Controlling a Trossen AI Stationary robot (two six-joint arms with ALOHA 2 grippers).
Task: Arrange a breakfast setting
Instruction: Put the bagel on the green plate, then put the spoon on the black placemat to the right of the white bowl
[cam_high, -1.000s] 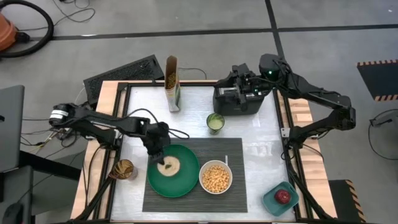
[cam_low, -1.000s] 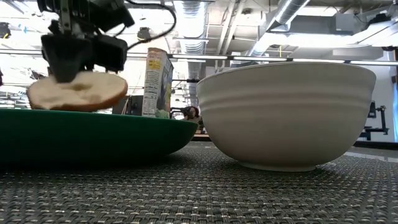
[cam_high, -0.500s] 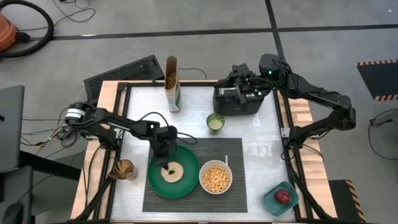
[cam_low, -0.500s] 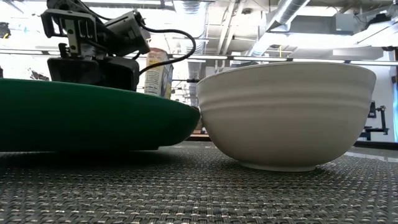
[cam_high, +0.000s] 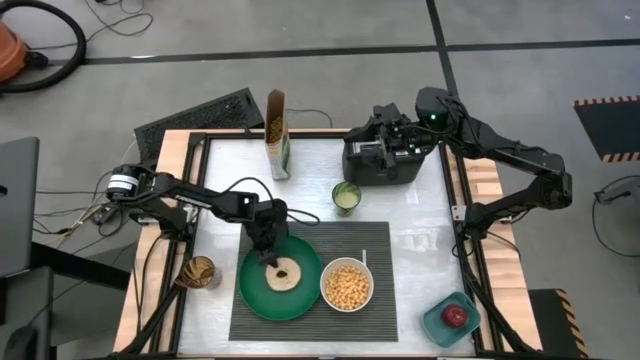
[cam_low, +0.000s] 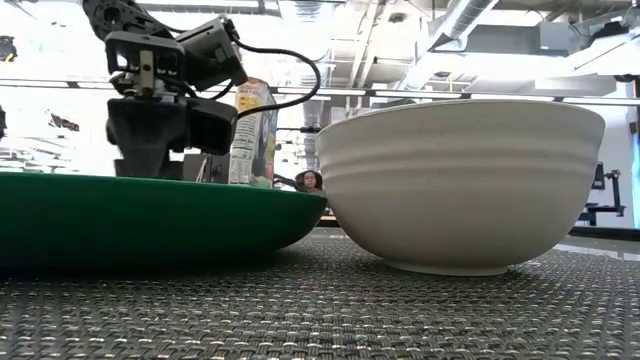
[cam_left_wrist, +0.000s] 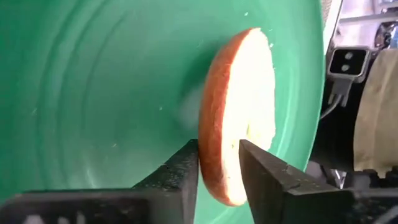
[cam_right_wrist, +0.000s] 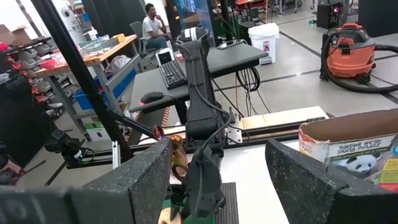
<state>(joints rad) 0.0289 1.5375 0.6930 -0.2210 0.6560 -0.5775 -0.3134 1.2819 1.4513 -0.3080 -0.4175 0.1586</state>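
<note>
Over the round green plate (cam_high: 254, 292), the left gripper (cam_high: 270, 258) was letting go of the edge of the tan bagel (cam_high: 284, 277), its fingers (cam_left_wrist: 180, 171) parting around the rim while the bagel lay on the plate. That plate sat on the dark ribbed placemat (cam_high: 375, 240), just beside the white bowl (cam_high: 346, 285) of yellow cereal pieces (cam_high: 347, 284). Well apart, the right gripper (cam_high: 385, 135) hung spread wide above the black toaster (cam_high: 380, 168).
</note>
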